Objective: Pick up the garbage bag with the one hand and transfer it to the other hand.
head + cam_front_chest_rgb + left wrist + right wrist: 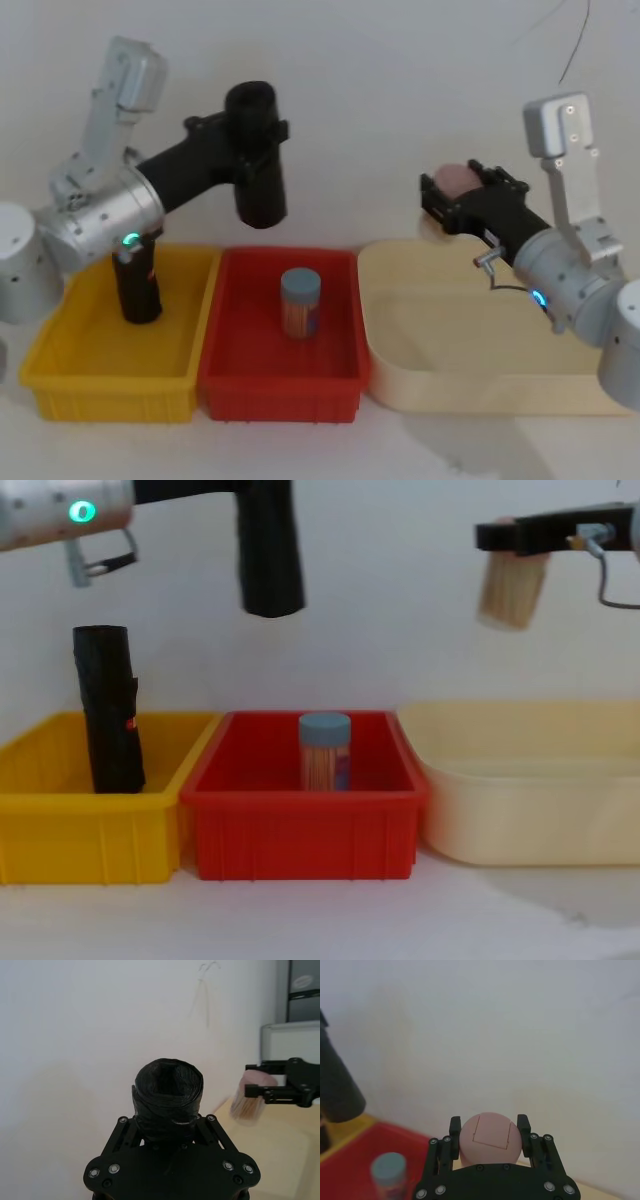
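Note:
The garbage bag, a black crinkly roll, hangs upright in the air above the left part of the red bin. My left gripper, on the green-ringed arm, is shut on its upper part. In the left wrist view the roll's ribbed end sticks out between the fingers. From the chest view, the bag hangs well above the bins. My right gripper, on the blue-ringed arm, hovers over the beige tray's back edge. It is shut on a pink-capped jar of tan sticks.
A slimmer black roll with a red mark stands in the yellow bin. A grey-lidded jar stands in the red bin. The beige tray lies at the right. A white wall is behind.

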Available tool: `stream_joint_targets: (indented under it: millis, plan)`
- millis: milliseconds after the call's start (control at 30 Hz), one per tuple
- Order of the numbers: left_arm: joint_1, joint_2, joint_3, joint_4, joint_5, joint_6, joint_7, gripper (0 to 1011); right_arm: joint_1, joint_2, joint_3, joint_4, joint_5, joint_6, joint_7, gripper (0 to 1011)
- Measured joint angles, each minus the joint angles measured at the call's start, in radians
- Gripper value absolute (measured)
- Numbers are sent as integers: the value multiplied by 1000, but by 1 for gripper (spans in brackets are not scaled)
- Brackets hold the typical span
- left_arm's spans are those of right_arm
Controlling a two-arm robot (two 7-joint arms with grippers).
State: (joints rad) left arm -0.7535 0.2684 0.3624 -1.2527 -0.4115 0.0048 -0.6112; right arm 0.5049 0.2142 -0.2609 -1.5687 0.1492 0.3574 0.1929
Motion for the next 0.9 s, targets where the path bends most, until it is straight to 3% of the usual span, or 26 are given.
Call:
stream_joint_targets:
  millis: [133,200,233,300,333,433,500,533,633,800,900]
  plan:
    - [-43,-33,18,74,-13,-29,-39,356,-5,5,24,15,-13,2,-29,666]
    - [-95,-74,37,169,-26,-62,-82,356,-7,8,37,26,-21,3,-44,666]
    - [-95,-74,37,169,-26,-62,-82,356,-8,9,42,30,-23,4,-49,666]
    - [-154,-122,52,286,-39,-102,-128,356,-10,11,56,44,-31,6,-65,666]
    - [-154,-122,52,286,-39,-102,-128,356,-11,12,61,49,-33,7,-69,666]
    - [-252,-197,61,490,-59,-173,-204,356,-12,15,80,73,-42,12,-84,666]
    - [-286,-226,62,565,-66,-198,-233,356,-14,18,92,88,-47,16,-91,666]
    - [-322,-257,63,644,-72,-222,-262,356,-14,19,97,95,-48,17,-93,666]
    - [-369,-301,64,753,-80,-255,-305,356,-17,23,110,115,-53,22,-96,666]
    - [-430,-361,64,900,-83,-299,-360,356,-22,28,127,131,-55,26,-92,666]
    - [-447,-379,64,945,-82,-311,-373,356,-30,31,139,135,-54,26,-80,666]
